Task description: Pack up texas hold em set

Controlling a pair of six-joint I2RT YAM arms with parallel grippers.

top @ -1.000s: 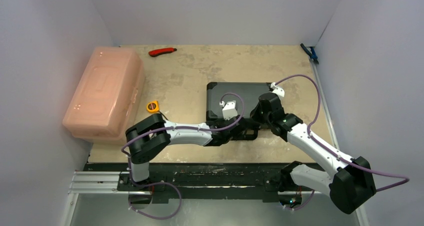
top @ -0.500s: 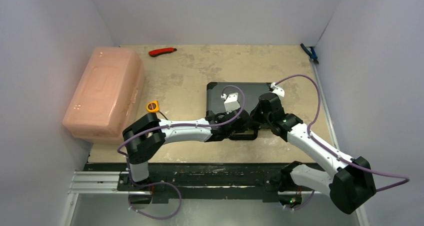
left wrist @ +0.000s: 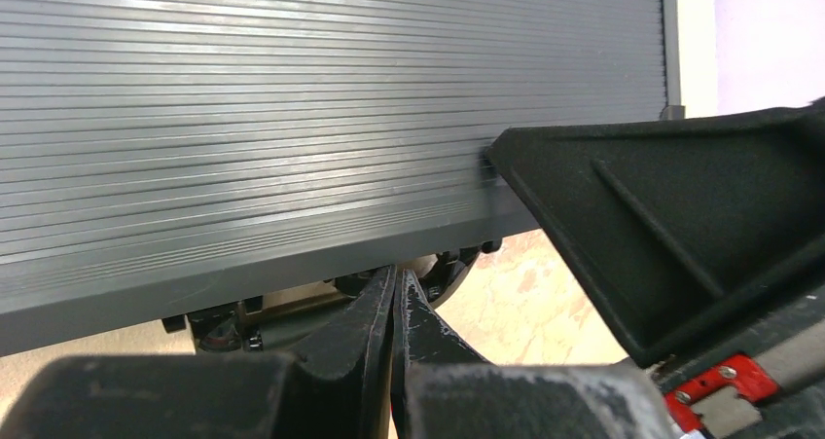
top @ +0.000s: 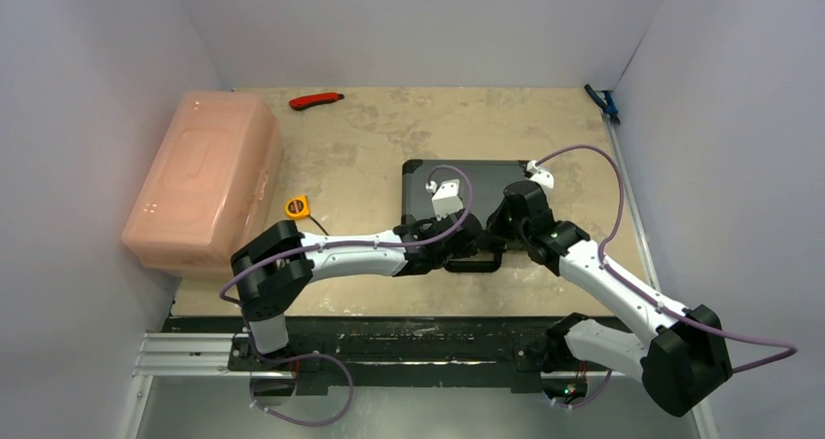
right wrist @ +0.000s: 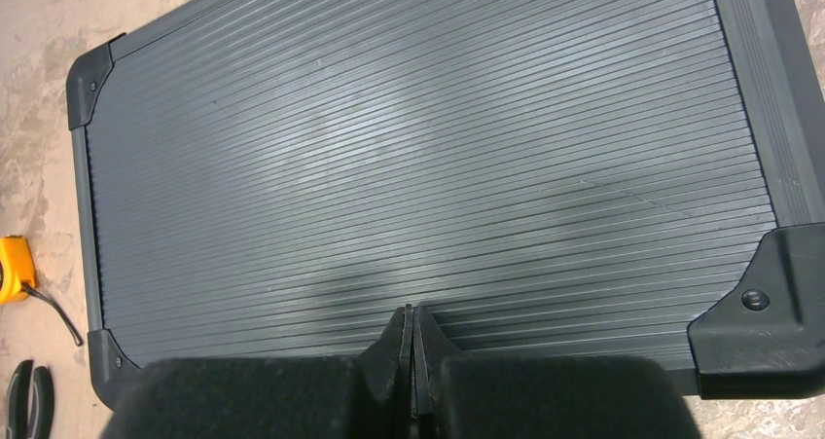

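The closed briefcase [right wrist: 418,147] lies flat. The left fingers [left wrist: 381,308] are pressed together at its near edge, and the right fingers [right wrist: 403,330] are together just above it.

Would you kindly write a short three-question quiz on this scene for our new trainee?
1. True or false: the black case is closed.
2. The yellow tape measure lies: A) between the pink box and the case; B) on the case lid; C) inside the pink box.
3. Fill in: the fingers of the left end effector and the right end effector are both ____.
Key: 1 true; 2 A; 3 shut.
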